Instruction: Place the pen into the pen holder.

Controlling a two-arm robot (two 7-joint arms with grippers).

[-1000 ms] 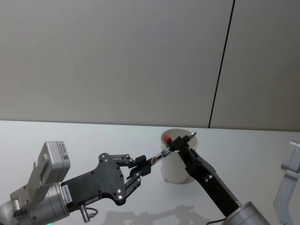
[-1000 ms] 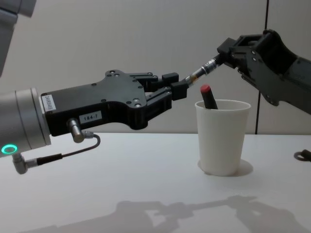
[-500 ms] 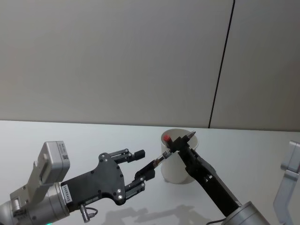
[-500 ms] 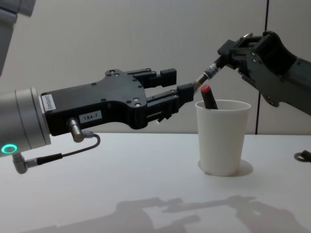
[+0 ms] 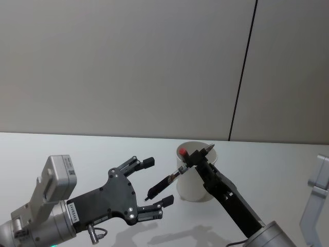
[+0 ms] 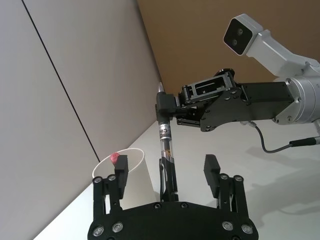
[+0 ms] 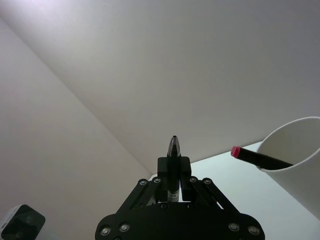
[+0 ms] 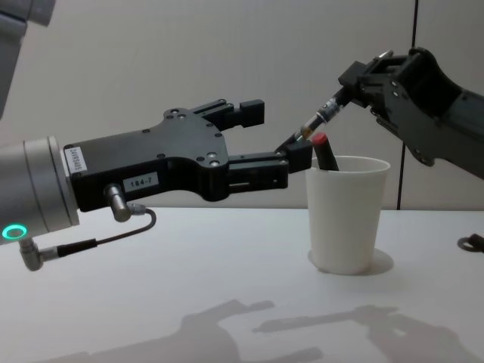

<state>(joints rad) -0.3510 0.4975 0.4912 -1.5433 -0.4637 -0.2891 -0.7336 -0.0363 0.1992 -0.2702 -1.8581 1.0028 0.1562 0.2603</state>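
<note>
The pen [image 5: 167,181] hangs slanted in the air beside the pen holder [image 5: 188,188], a white paper cup on the table. My right gripper [image 5: 198,154] is shut on the pen near its tip, above the cup's rim. My left gripper [image 5: 158,181] is open wide, its fingers on either side of the pen's lower end without touching it. The chest view has the pen [image 8: 318,125] slanting from the right gripper [image 8: 352,83] down toward the left gripper [image 8: 276,134]. From the left wrist, the pen [image 6: 167,155] stands between the spread fingers [image 6: 211,167].
A dark marker with a red cap [image 8: 321,144] leans inside the cup. The white table [image 8: 227,287] is bare in front of and left of the cup. A grey wall stands behind. A small cable end [image 8: 473,242] lies at the far right.
My left gripper has opened and let go of the pen. The right gripper alone now holds it, and its free end has dipped lower.
</note>
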